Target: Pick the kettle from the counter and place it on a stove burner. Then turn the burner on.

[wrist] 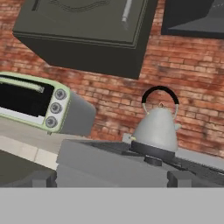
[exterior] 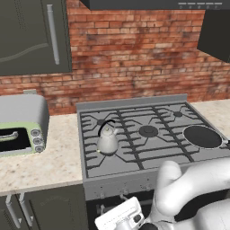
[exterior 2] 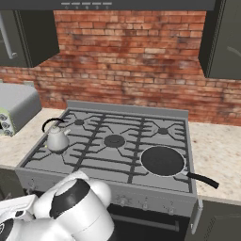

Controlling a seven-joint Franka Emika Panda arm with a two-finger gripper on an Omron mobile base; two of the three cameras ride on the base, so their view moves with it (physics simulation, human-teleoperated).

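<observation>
brick wall (exterior: 134, 54) behind | stove (exterior: 134, 105) betw. two stretches of beige surface (exterior: 58, 157) | toaster oven (exterior: 20, 126) on surface, L of stove | black pan (exterior 2: 162, 161) front-R burner | kettle (exterior: 107, 139) upright on front-L burner (wrist: 151, 151), off surface | claw low, front of stove, jaws wide apart, holding nothing
</observation>
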